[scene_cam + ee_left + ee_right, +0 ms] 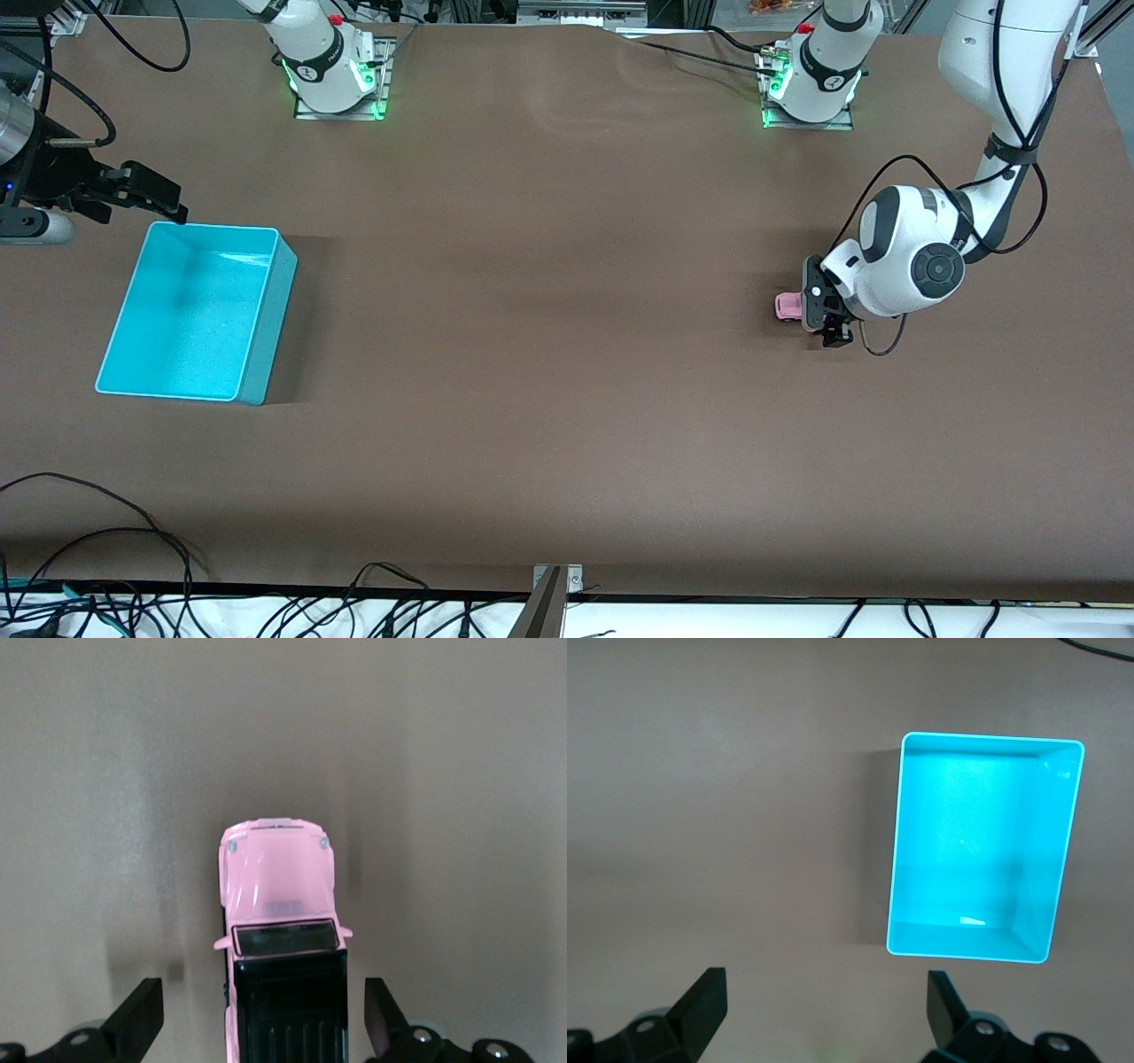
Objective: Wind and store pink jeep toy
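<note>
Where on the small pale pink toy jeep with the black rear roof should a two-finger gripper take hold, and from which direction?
Grip the small pale pink toy jeep across its flat, parallel body sides at the black-roofed rear, coming straight down from above. The open left gripper already straddles that boxy rear, a finger on each side. The right gripper waits open beside the turquoise plastic bin.

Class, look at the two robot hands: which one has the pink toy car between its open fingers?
The left hand: its fingers stand either side of the pink jeep toy, not touching. The right hand hangs open near the turquoise bin, holding nothing.
</note>
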Robot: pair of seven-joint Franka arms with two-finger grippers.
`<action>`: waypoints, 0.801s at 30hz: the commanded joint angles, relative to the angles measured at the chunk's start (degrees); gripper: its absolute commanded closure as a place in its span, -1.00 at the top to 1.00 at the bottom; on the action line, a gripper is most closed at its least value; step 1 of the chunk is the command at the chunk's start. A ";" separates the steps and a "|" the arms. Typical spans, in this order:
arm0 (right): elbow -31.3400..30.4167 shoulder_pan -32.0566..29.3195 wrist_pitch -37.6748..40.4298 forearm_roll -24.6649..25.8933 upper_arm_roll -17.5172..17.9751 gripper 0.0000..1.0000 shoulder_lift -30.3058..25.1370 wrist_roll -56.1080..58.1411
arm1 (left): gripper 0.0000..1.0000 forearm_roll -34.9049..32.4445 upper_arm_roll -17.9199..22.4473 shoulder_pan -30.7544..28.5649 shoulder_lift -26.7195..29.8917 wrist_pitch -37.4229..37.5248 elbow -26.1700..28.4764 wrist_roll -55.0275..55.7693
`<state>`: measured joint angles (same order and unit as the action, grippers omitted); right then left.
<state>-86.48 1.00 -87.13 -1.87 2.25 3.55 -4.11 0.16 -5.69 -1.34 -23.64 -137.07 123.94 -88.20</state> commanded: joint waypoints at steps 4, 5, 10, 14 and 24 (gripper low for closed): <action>1.23 0.14 0.38 0.28 0.04 1.00 0.31 0.24 | 1.00 -0.95 -0.99 -0.69 2.81 -0.12 2.36 -1.00; 1.23 0.14 0.38 0.28 0.04 1.00 0.31 0.24 | 1.00 -0.95 -0.99 -0.69 2.81 -0.12 2.45 -1.00; 1.23 0.14 0.38 0.28 0.04 1.00 0.31 0.24 | 1.00 -0.95 -0.99 -0.69 2.81 -0.12 2.71 -1.09; 1.23 0.14 0.38 0.28 0.04 1.00 0.31 0.24 | 0.88 -1.04 -0.99 -0.60 2.72 -0.12 2.98 -1.18; 1.23 0.14 0.38 0.28 0.04 1.00 0.31 0.24 | -0.48 -1.04 -0.99 -0.33 2.37 -0.12 2.89 -3.11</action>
<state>-86.48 1.00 -87.13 -1.87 2.25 3.55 -4.11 0.14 -6.29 -1.30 -22.80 -137.07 125.49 -89.98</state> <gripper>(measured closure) 0.000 0.396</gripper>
